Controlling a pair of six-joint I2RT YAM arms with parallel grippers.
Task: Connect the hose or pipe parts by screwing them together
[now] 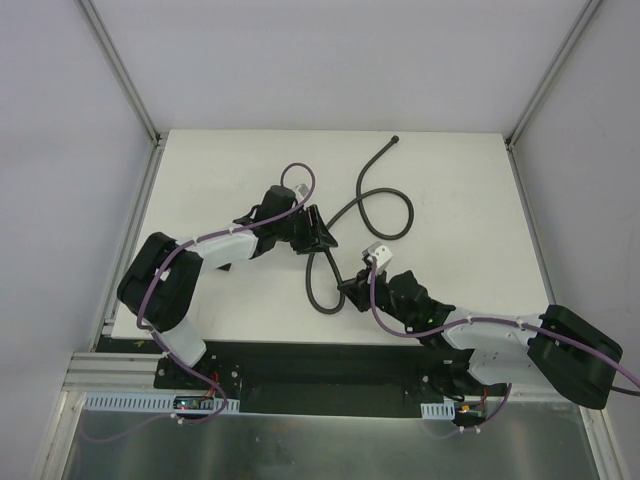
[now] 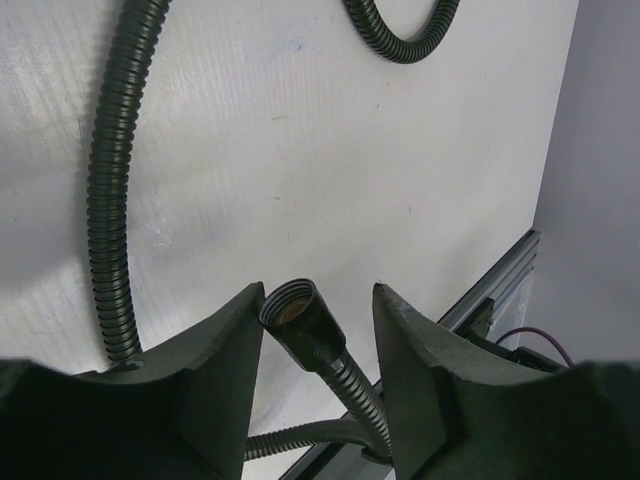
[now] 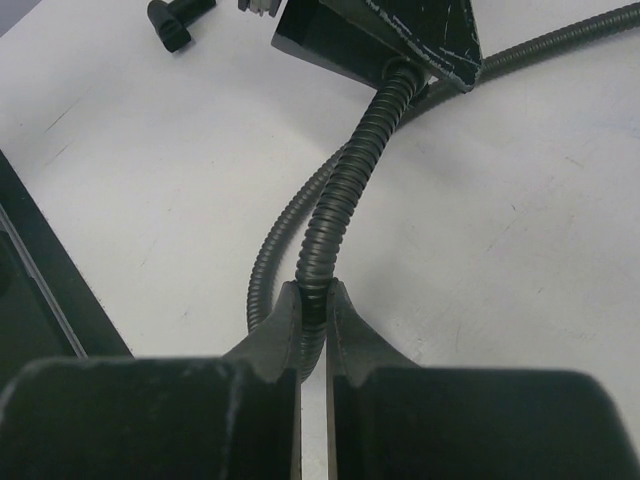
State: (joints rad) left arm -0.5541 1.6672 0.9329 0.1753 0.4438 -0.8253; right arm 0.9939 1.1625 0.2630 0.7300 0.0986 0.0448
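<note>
Closest to the right wrist lens, the right gripper point(image 3: 314, 312) is pinching the hose point(image 3: 345, 190) between fingers pressed nearly together, and they are hiding the pinched stretch. The left gripper point(image 2: 320, 300) is holding its fingers point(image 2: 225, 350) spread on either side of the hose's open socket end point(image 2: 298, 305). A gap is showing on one side; whether the other finger is touching the end I cannot tell. From above, both grippers are covering the hose where they meet it. The T-shaped fitting point(image 3: 172, 22) is lying near the left gripper, cut off by the frame's top edge. The hose's far end point(image 1: 395, 141) is lying close to the back edge of the table point(image 1: 470, 190), its loop is sitting mid-table, and bare white surface is stretching out on both sides.
</note>
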